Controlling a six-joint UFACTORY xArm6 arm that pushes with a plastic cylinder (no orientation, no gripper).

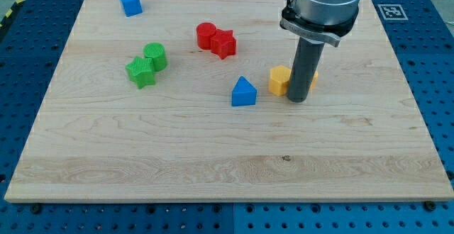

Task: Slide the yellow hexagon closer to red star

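The yellow hexagon block (280, 80) sits right of the counter's (213, 163) centre, partly hidden by the dark rod; my tip (298, 99) touches its right side. The red star block (223, 44) lies up-left, touching a red cylinder (206, 35). A blue triangular block (243, 91) stands just left of the hexagon.

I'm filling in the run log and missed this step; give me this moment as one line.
my tip at yellow hexagon's right-bottom side, partly covering it | red star up-left, apart | blue block left of hexagon
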